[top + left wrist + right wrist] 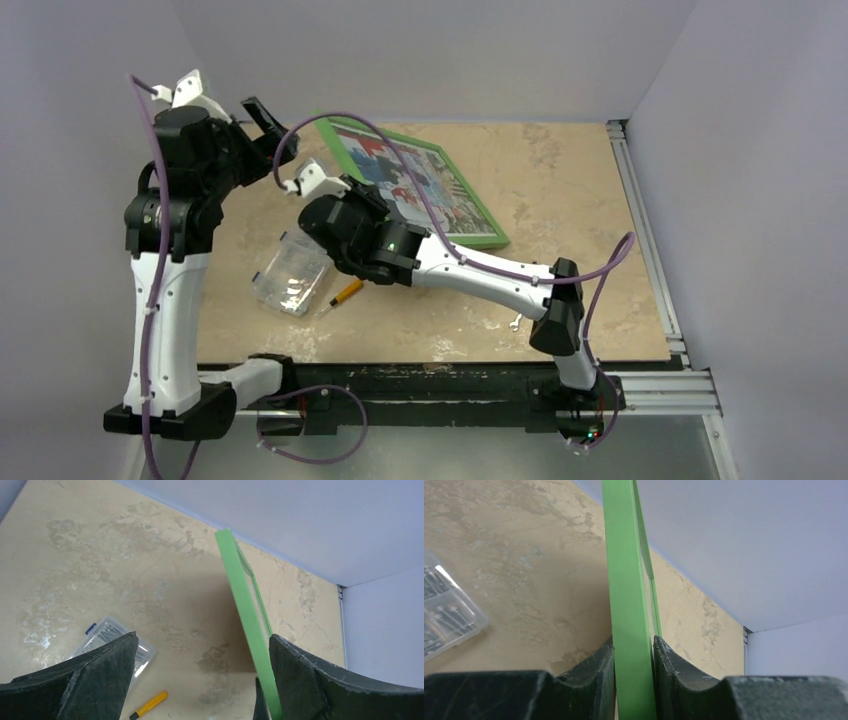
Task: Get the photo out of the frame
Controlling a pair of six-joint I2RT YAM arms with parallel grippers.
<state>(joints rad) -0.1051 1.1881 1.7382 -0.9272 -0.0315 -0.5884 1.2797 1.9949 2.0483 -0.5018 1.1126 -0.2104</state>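
Observation:
The frame (472,193), narrow and bright green, is held tilted above the table with its left side raised. The colourful photo (420,180) sits inside it. My right gripper (633,647) is shut on the frame's green edge (626,580), one finger pressed against each side. In the top view its fingers are hidden under its wrist. My left gripper (202,637) is open wide beside the frame's far left corner (270,125). The frame's edge (245,610) runs beyond its fingertips, close to the right finger (300,675). Both wrist views see the frame edge-on, so the photo is hidden there.
A clear plastic box (293,272) of small parts lies left of the frame, seen too in the wrist views (107,637) (446,615). A yellow-handled tool (345,293) (150,704) lies beside it. A small metal piece (515,322) sits near the front edge. Walls close the back and sides.

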